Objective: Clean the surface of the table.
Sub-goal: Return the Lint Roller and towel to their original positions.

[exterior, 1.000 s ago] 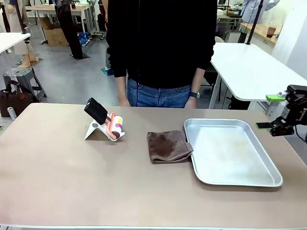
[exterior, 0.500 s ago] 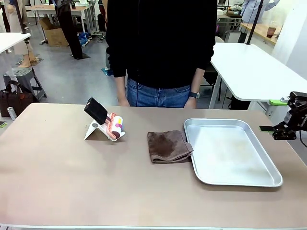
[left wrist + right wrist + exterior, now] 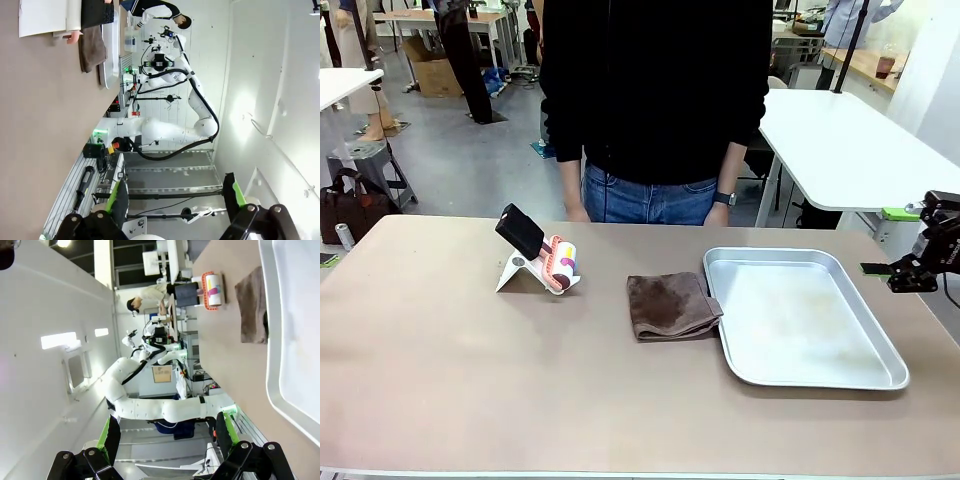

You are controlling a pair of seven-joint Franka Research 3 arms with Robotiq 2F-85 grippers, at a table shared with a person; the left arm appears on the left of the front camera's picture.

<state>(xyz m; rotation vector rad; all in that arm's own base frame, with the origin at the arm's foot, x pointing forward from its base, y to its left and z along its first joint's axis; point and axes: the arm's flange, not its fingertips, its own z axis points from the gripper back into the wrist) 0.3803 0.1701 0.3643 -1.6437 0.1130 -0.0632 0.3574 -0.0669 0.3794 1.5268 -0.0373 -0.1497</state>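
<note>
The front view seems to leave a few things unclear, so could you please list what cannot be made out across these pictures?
- Front view: right end effector sits at the picture's right side, seen edge-on; its arm is cut off.
- Front view: what lies past the near side of the table is cut by the bottom edge.
- Front view: the brown cloth overlaps the tray rim, hiding that stretch.
- Front view: the print on the roller is too small.

- The right gripper [image 3: 905, 272] sits at the front view's right edge, its arm cut off there; from this side the gap between its fingers cannot be judged.
- The table [image 3: 470, 380] ends just above the bottom edge in the front view.
- The brown cloth [image 3: 669, 306] has one corner lying over the tray [image 3: 820, 375] rim.
- In the left wrist view, the tray [image 3: 109, 45] beyond the fingertips is edge-on, its inside hidden.
</note>
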